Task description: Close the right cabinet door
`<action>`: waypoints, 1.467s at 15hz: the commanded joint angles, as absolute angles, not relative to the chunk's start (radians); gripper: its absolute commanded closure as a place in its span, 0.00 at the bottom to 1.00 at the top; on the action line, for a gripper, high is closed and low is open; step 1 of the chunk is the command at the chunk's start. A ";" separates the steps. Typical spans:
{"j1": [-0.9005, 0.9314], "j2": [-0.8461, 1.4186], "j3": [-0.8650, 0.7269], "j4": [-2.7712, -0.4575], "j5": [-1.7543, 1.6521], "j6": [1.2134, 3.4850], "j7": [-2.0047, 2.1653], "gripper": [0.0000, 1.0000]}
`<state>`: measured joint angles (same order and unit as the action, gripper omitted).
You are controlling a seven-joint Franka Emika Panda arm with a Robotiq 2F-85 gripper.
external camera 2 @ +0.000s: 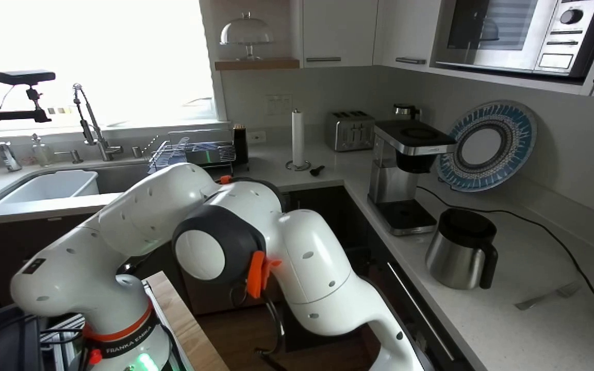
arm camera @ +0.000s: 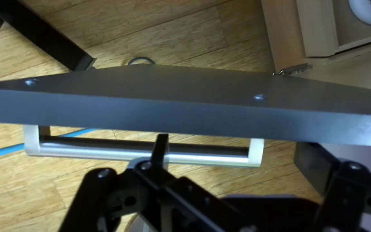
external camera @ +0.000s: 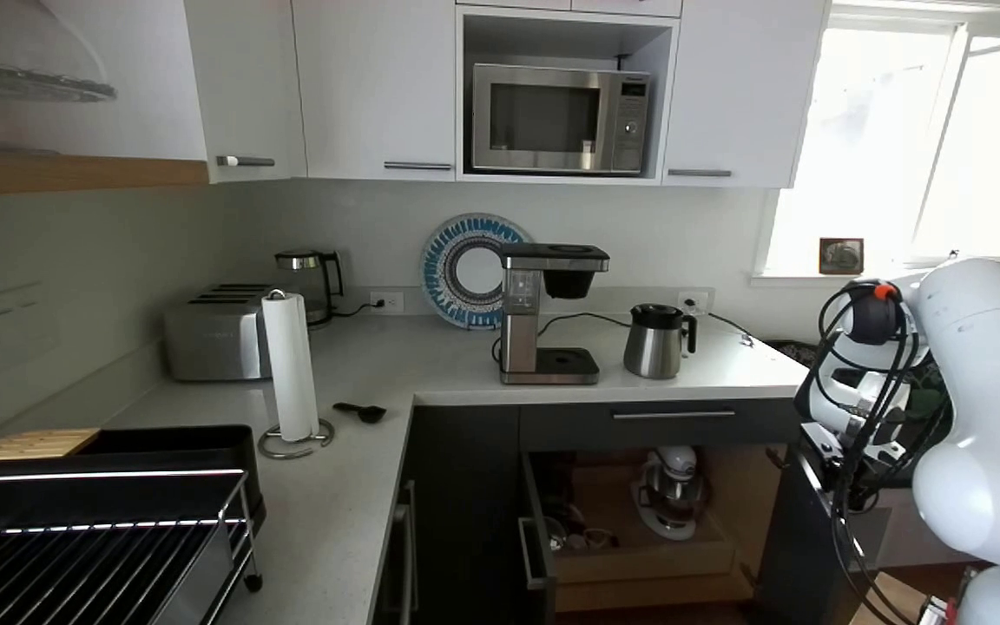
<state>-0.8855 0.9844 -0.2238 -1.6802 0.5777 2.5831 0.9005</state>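
The right cabinet door (external camera: pixel 799 529), a charcoal-grey panel, stands swung open at the right side of the open base cabinet in an exterior view. In the wrist view its edge (arm camera: pixel 185 112) runs across the frame, with a silver bar handle (arm camera: pixel 92 149) on its outer face and a hinge (arm camera: pixel 293 68) at the cabinet side. My gripper (arm camera: pixel 235 140) is open in the wrist view. Its left finger overlaps the handle bar; its right finger is beyond the handle's end, close to the door. Whether either touches is not clear. The arm covers this area in an exterior view (external camera 2: pixel 323 288).
The left cabinet door (external camera: pixel 536 538) also stands open. A stand mixer (external camera: pixel 672 490) sits inside the cabinet. Above is a drawer (external camera: pixel 569 425) and the counter with a carafe (external camera: pixel 652 343) and coffee maker (external camera: pixel 519 321). A blue cable (arm camera: pixel 2 152) and black leg (arm camera: pixel 47 38) show near the floor.
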 commanded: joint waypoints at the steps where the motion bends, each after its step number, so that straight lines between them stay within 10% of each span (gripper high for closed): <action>1: -0.923 0.953 -0.164 -1.684 0.665 2.527 0.878 0.00; 22: -0.871 0.961 -0.212 -1.622 0.761 2.253 0.831 0.00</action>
<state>-0.8894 0.9558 -0.1901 -1.6269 0.7406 2.2644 0.8399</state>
